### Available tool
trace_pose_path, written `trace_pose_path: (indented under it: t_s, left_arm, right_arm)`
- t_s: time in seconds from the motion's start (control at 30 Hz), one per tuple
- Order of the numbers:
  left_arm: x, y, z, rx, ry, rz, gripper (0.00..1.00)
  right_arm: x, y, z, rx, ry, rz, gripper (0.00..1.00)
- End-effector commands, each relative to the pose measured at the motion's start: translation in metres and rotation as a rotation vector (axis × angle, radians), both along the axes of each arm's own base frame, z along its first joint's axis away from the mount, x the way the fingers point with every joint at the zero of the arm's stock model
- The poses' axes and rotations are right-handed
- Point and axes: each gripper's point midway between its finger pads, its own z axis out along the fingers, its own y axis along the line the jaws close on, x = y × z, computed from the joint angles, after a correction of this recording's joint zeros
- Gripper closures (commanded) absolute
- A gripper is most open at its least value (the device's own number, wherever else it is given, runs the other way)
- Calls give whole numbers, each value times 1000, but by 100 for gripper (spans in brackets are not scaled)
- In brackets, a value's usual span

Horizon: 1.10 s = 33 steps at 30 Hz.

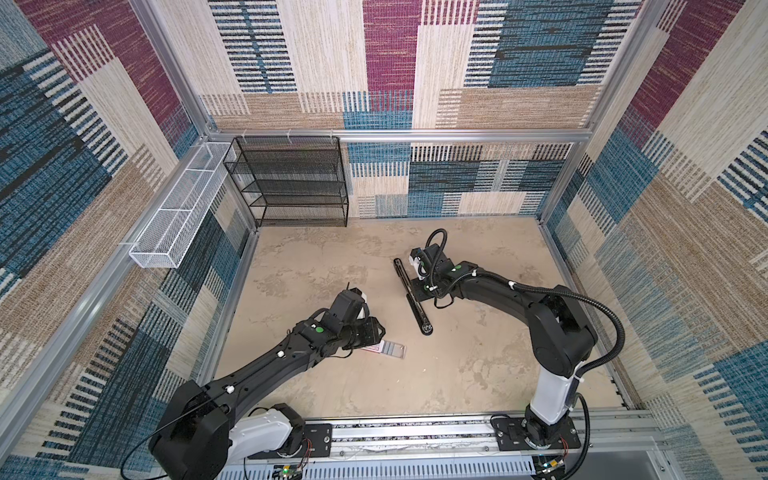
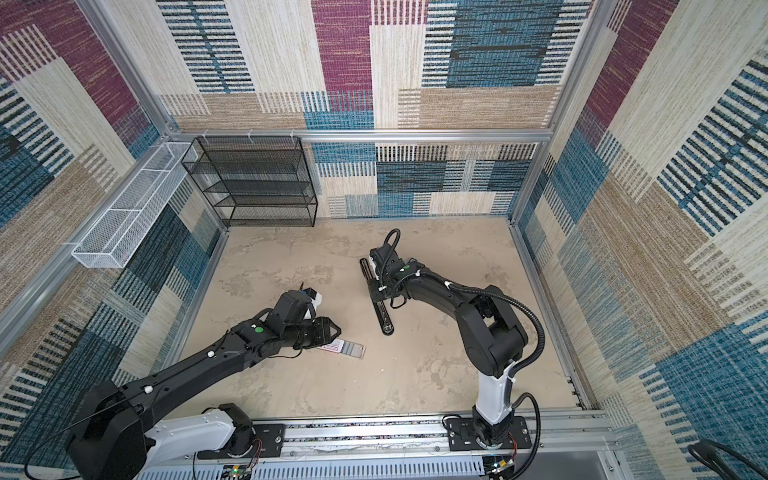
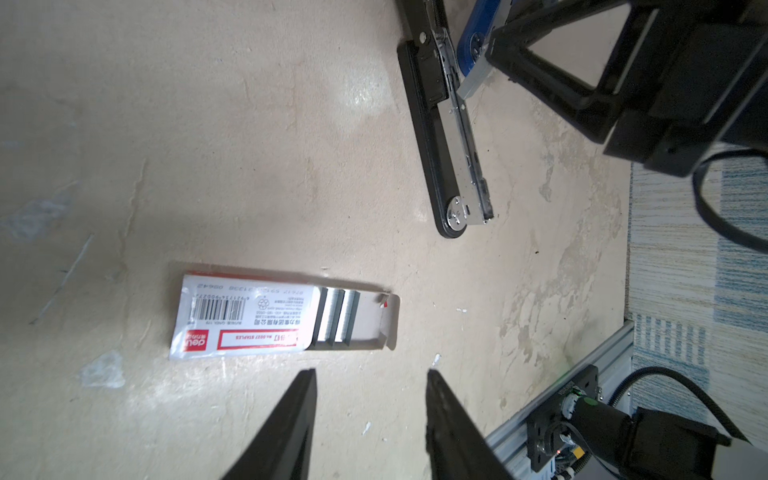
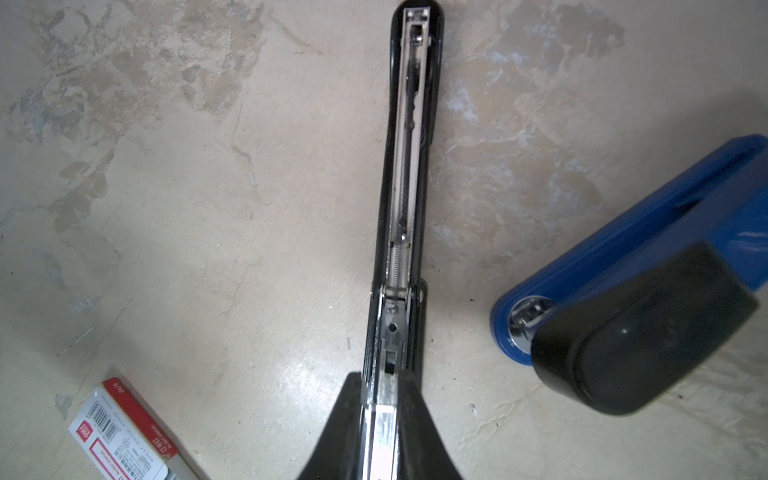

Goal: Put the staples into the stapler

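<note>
In both top views the left arm [image 1: 286,353] hides part of the staple box [image 1: 388,349]; the right wrist view crops the blue lid [image 4: 615,245] of the stapler [image 4: 409,166].
</note>
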Motion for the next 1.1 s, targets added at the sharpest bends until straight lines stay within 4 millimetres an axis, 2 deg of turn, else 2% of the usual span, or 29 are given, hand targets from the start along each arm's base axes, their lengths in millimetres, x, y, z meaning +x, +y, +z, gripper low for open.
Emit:
trace_pose_path:
  t_s: [0.0, 0.47, 0.83, 1.07]
  left_arm:
    - [4, -6, 7, -41, -21, 0, 53]
    - [3, -4, 4, -36, -17, 7, 53]
    - [3, -2, 2, -28, -17, 12, 54]
    - [3, -3, 2, -26, -18, 10, 54]
  right_arm:
    - [1, -3, -1, -27, -4, -3, 81]
    - [0, -3, -12, -63, 20, 1, 81]
    - [0, -3, -22, -90, 44, 2, 76]
    - [4, 1, -8, -66, 15, 1, 68]
